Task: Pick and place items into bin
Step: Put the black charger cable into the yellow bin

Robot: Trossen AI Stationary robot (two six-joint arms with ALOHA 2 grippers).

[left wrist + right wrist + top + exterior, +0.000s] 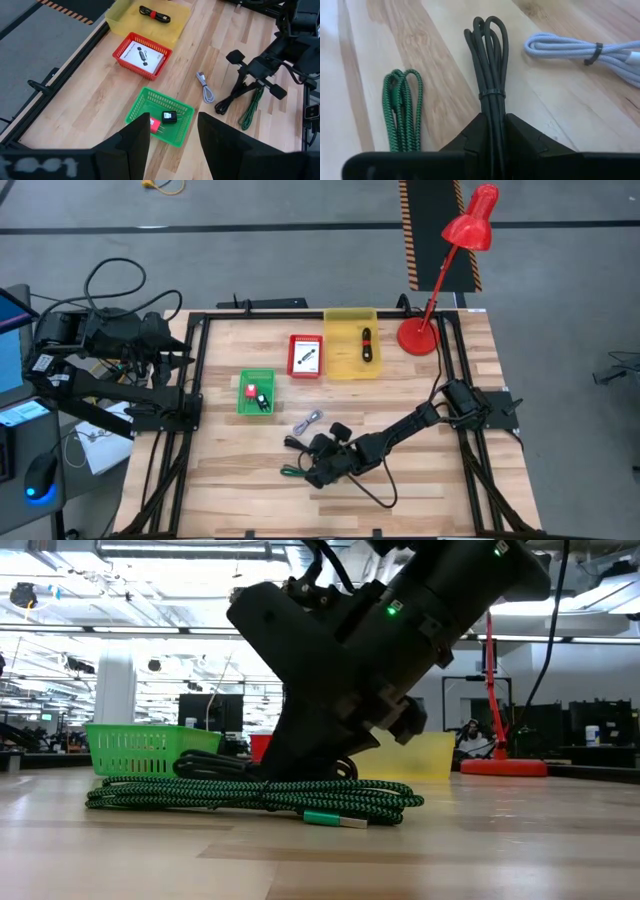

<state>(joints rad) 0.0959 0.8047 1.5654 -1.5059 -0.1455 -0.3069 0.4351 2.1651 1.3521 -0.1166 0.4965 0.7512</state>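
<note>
My right gripper (312,455) reaches to the table's middle near edge, fingers slanting down, shut on a black cable bundle (490,60). A green braided cable bundle (402,107) lies on the table beside it, in front of it in the low view (250,798). A grey cable (308,422) lies just beyond. My left gripper (173,125) hovers open, high over the table's left edge, touching nothing. The green basket (256,405) holds a small red plug and a small black charger (165,120), the red basket (305,370) a white card (144,55), the yellow bin (345,365) a black cable with a red tie (154,13). My right gripper holds the black cable bundle (492,112) pinched between its two fingers (522,135), just behind the bundle's tie. The fingers lie along the bundle, slanting down from the table's right. The looped end (487,30) sticks out past the fingertips, close over the wood.
A red desk lamp (440,280) stands at the far right corner, its base (418,337) beside the yellow bin. A black frame rail (195,380) runs round the table. Bare wood lies at the near left (220,480) and near right (430,480).
</note>
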